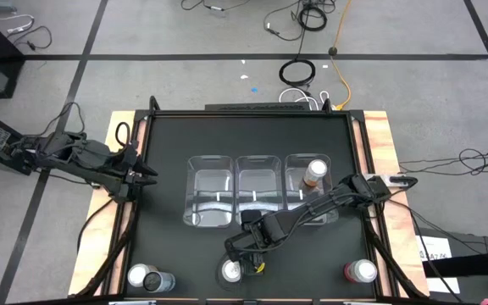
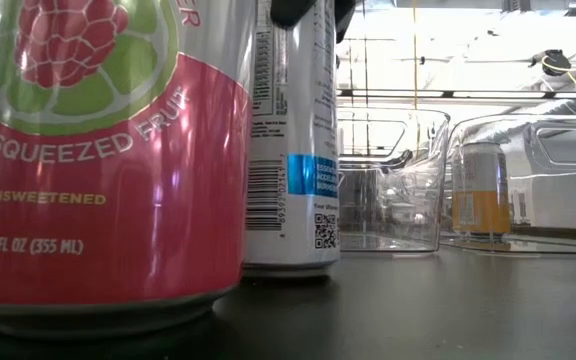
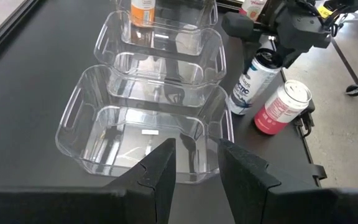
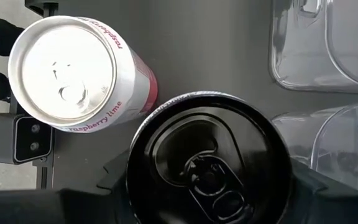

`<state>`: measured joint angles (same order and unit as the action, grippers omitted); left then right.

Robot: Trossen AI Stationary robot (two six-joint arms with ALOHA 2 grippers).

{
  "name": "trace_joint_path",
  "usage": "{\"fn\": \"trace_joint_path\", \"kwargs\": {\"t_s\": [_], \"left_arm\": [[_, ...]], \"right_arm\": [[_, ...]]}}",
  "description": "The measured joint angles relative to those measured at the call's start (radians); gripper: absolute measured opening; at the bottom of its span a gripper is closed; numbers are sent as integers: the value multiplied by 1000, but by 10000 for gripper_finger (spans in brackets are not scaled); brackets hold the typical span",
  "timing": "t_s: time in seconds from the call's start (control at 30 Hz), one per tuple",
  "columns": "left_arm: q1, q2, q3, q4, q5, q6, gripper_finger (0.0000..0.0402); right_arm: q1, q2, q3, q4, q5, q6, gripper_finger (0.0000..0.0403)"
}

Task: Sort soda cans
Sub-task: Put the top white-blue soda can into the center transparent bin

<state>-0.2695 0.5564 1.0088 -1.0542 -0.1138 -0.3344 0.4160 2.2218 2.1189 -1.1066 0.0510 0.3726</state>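
Observation:
A black-topped soda can [image 4: 207, 168] with a white and blue side [image 3: 248, 84] stands upright on the black table near its near edge. It is right beside a pink raspberry-lime can [image 4: 67, 68]. My right gripper [image 1: 242, 247] is over the black-topped can and shut on its top. One orange can [image 1: 314, 174] stands in the right-hand clear bin [image 1: 324, 207]. My left gripper [image 3: 197, 171] hovers open at the table's left edge, holding nothing and facing the bins. My right gripper takes the black-topped can by its upper rim, one finger [image 4: 107, 177] on each side, pinching it between them. The fingers come slanting down from above. The can's base [image 2: 290, 268] stands on the table, upright.
Three clear bins stand in a row mid-table; the left bin [image 1: 195, 182] and middle bin [image 1: 242, 182] show no cans. A silver-topped can [image 1: 141, 276] and a dark can [image 1: 163, 282] stand at the near left, a red can [image 1: 361, 271] at the near right.

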Motion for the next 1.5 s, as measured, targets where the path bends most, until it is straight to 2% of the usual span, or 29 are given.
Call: {"fn": "trace_joint_path", "kwargs": {"t_s": [0.37,0.53,0.73,0.83,0.97,1.17,1.37,1.5], "left_arm": [[0,0,0,0,0,0,128],[0,0,0,0,0,1,128],[0,0,0,0,0,1,128],[0,0,0,0,0,1,128],[0,0,0,0,0,3,128],[0,0,0,-1,0,9,128],[0,0,0,-1,0,2,128],[0,0,0,-2,0,1,128]], "right_arm": [[6,-71,0,-8,18,42,235],[13,-132,0,-28,83,59,236],[15,-231,0,-29,219,76,237],[-3,-279,0,-57,270,157,238],[-63,-316,0,-196,296,341,238],[-185,-294,0,-375,290,559,239],[-275,-216,-7,-364,288,502,239],[-299,-192,-85,-343,262,461,238]]}}
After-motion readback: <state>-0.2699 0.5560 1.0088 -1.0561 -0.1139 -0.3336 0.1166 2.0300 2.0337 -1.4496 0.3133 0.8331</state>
